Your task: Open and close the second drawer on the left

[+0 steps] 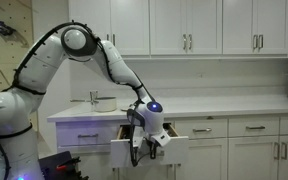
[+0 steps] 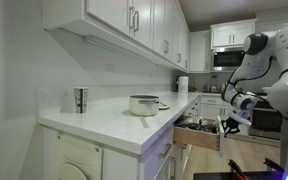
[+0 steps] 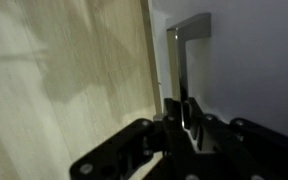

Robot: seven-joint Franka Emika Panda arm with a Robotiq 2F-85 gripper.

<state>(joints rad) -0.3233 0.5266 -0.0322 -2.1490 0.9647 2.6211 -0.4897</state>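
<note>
gripper (image 3: 184, 113) pinched on silver handle (image 3: 190, 52) — second drawer (image 1: 121, 152) open

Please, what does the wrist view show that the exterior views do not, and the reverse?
Only the wrist view: the silver handle on the white drawer front, with the gripper closed on its end. Only the exterior views: the arm, countertop, pot, upper cabinets, the second drawer standing open. Both: gripper at the drawer's front.
</note>
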